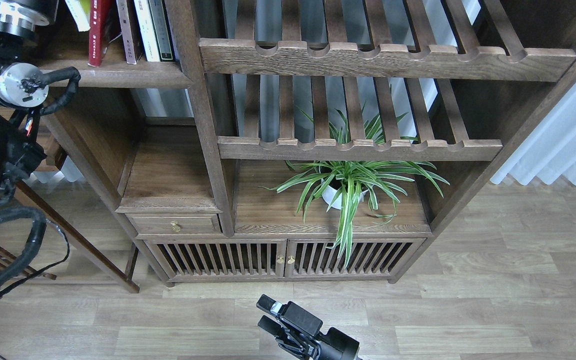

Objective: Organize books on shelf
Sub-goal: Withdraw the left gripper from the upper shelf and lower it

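The shelf (118,75) is a flat dark-brown board at the top left. On it, cut off by the frame's top edge, stand a bright red book (99,31) and a dark maroon book (129,31). A thin white volume (145,30) and a dark-green one (162,27) stand to their right. My left arm (3,110) rises along the left edge to the shelf's left end, and its gripper is past the top edge, holding a yellow-green book. My right gripper (266,314) is low at the bottom centre, with its fingers apart and empty.
Slatted racks with scalloped rails (383,55) fill the upper middle. A potted spider plant (343,185) stands on the cabinet top. A small drawer (173,224) and slatted doors (283,257) lie below. A side table (48,150) stands at the left, and a white curtain (568,140) hangs at the right.
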`<action>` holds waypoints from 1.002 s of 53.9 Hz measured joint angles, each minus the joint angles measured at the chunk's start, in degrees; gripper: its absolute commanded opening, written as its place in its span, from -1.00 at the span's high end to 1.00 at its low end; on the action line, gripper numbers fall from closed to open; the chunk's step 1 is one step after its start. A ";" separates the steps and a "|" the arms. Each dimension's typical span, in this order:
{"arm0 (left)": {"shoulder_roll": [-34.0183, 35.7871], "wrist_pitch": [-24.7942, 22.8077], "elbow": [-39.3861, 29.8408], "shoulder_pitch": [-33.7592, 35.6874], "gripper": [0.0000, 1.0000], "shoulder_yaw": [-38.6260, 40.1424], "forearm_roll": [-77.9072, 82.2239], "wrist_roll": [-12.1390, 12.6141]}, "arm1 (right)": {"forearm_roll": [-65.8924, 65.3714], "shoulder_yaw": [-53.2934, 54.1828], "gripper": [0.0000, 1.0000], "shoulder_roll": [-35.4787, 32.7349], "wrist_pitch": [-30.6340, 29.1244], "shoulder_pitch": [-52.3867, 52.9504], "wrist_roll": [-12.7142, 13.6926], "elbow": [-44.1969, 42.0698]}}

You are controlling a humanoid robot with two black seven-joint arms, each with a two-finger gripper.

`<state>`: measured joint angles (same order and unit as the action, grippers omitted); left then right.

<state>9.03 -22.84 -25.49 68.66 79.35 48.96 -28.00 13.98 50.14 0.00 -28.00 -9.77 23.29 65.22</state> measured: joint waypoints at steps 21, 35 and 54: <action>-0.48 -0.16 -0.55 0.78 -1.00 -3.84 -4.59 0.01 | 0.09 -0.14 -0.93 0.00 0.00 -0.24 0.00 0.17; -0.25 -0.81 -4.36 -0.72 -1.00 -5.79 -9.67 0.01 | 0.08 -0.07 -0.93 0.00 0.00 -0.26 0.00 0.18; 2.90 1.69 -26.39 -16.56 -1.00 -4.12 -11.84 -0.01 | 0.00 0.57 -0.93 -0.01 0.00 -0.69 -0.01 0.18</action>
<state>11.92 -21.15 -51.88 52.09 75.23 37.12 -28.00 13.98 50.71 -0.01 -28.00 -10.46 23.28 65.40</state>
